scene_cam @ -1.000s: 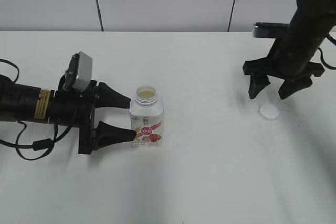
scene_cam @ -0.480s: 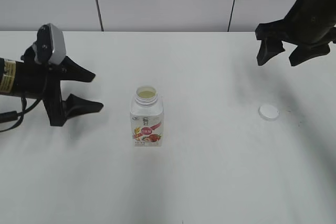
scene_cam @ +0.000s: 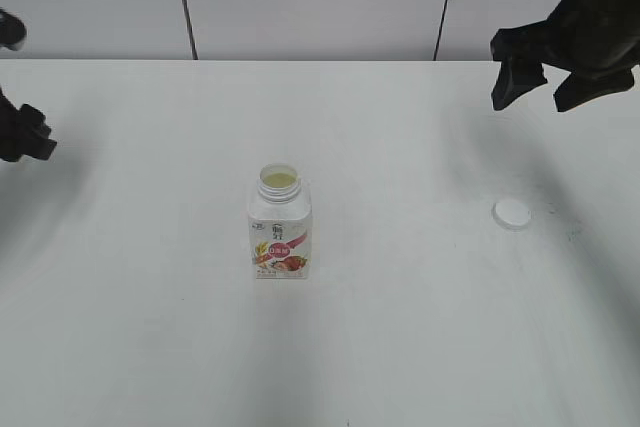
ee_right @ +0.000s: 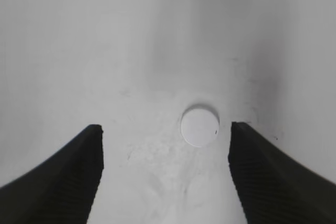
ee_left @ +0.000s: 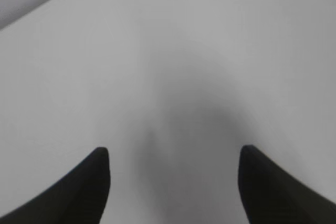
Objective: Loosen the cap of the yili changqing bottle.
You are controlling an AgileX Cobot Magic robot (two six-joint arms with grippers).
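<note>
The yili changqing bottle stands upright mid-table, its neck open and its red-pink label facing the camera. The white cap lies flat on the table to the right, off the bottle; it also shows in the right wrist view. My right gripper is open and empty, raised well above the cap at the upper right; the wrist view shows its two fingers wide apart. My left gripper is at the far left edge, mostly out of frame; its wrist view shows open fingers over bare table.
The white table carries only the bottle and the cap. A grey panelled wall runs along the table's far edge. Faint dark scuffs mark the table around the cap.
My left gripper let go of the bottle and drew back left, almost out of view. My right gripper rose from just over the cap to the upper right. Bottle and cap stayed put.
</note>
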